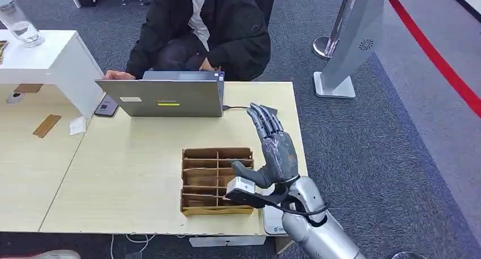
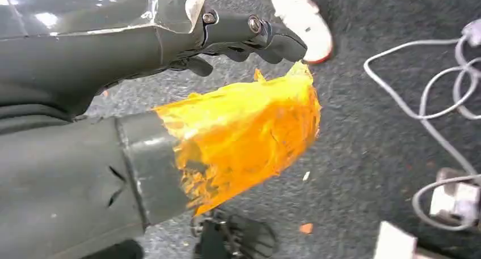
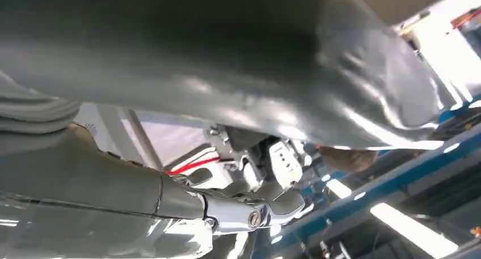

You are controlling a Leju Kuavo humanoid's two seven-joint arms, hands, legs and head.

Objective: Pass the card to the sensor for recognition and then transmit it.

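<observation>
Right hand (image 1: 274,151): my fingers (image 1: 264,120) are stretched out straight and slightly spread, thumb out to the left, with nothing between them. The hand is raised above the right part of the pale wooden table (image 1: 130,174). The fingertips point to the far side, where they overlap a small dark flat device (image 1: 273,109) on the table top. A thin cable joins that device to the grey open laptop (image 1: 164,97).

Just left of my thumb sits the brown cardboard tray with divided compartments (image 1: 216,179), near the table's near edge. Thin brown pieces stand in its slots, but I cannot tell whether they are cards.

A flat tan rectangular card (image 1: 46,126) lies on the adjoining table to the far left, well apart from my right hand. A small white slip (image 1: 77,125) lies just right of it.

Left hand (image 2: 187,117): it hangs over dark grey carpet (image 2: 363,174). The dark fingers (image 2: 249,32) are only loosely bent and stand apart from the thick thumb wrapped in torn orange tape (image 2: 244,134), with nothing between them. White cables (image 2: 420,106) trail on the carpet beyond.

A person in a black jacket (image 1: 210,32) sits at the far side of the table behind the laptop, one hand (image 1: 119,75) at its left edge.
</observation>
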